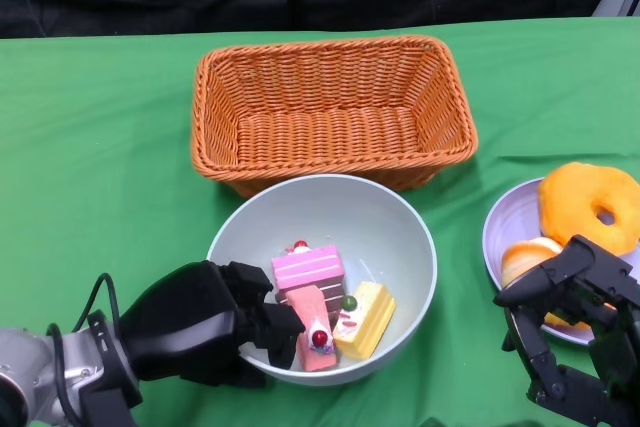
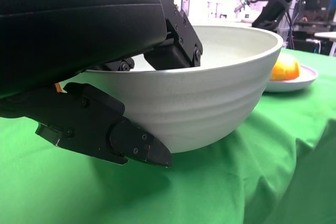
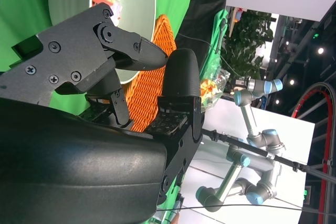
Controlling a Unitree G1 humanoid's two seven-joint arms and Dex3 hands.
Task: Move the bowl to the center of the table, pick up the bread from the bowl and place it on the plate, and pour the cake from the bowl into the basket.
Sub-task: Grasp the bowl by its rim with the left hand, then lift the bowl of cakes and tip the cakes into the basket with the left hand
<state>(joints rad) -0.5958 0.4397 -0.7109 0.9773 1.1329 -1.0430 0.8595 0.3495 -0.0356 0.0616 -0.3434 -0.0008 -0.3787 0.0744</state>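
Note:
A pale grey-green bowl [image 1: 375, 212] sits mid-table just in front of the basket. It holds a pink cake [image 1: 308, 267], a yellow cake [image 1: 363, 319] and a pink-and-brown cake [image 1: 314, 332]. My left hand [image 1: 205, 322] grips the bowl's near-left rim; in the left wrist view two fingers lie inside the bowl [image 2: 210, 103] and one is outside its wall. A purple plate [image 1: 497, 232] at the right carries a bread roll [image 1: 525, 257] and an orange doughnut [image 1: 590, 205]. My right hand [image 1: 575, 312] hovers over the plate's near edge, fingers closed, holding nothing.
The orange wicker basket [image 1: 330, 49] stands empty behind the bowl, close to its far rim. A green cloth [image 1: 90, 147] covers the table. Beyond the table, the right wrist view shows other robot arms [image 3: 252, 145].

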